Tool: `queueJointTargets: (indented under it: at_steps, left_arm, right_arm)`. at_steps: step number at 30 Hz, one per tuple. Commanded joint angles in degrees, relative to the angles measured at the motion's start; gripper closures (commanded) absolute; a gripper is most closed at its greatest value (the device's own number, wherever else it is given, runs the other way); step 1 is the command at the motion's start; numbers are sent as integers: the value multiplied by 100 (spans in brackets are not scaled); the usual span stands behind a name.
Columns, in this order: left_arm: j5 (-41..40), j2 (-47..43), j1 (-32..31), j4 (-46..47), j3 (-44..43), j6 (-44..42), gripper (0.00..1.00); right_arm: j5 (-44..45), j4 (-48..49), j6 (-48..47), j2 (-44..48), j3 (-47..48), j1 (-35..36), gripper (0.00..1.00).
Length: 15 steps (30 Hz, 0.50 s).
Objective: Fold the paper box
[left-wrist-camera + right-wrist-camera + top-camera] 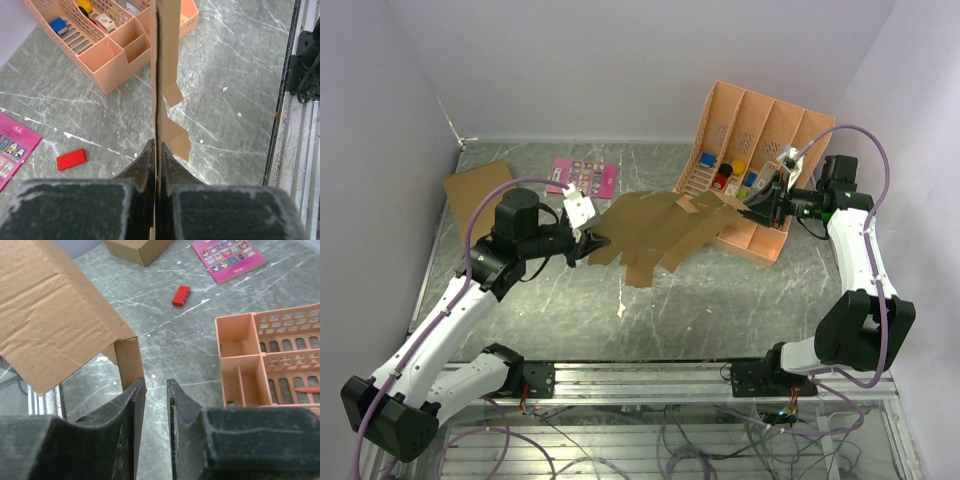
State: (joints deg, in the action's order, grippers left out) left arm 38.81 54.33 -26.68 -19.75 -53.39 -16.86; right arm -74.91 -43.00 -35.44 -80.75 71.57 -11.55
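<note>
**A:** Jaws of the left gripper (156, 147): pressed together on the flat, creased, brown cardboard paper box (167, 60), seen edge-on.

**B:** And the right gripper (156, 384)?

**A:** Jaws narrowly apart, with nothing between them. A box tab (129, 362) touches one fingertip (136, 402). The sheet hangs above the grey marbled table (720, 300), between both grippers.
</note>
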Motion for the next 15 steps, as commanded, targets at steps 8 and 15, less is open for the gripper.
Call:
queueJointTargets:
  at_steps: [8, 15]
  left_arm:
    - [219, 52, 66, 380, 95, 100, 93]
    - [188, 83, 66, 368, 47, 102, 93]
  right_arm:
    - [-596, -678, -275, 60, -107, 199, 66]
    - [-387, -1263, -611, -102, 21, 250, 61]
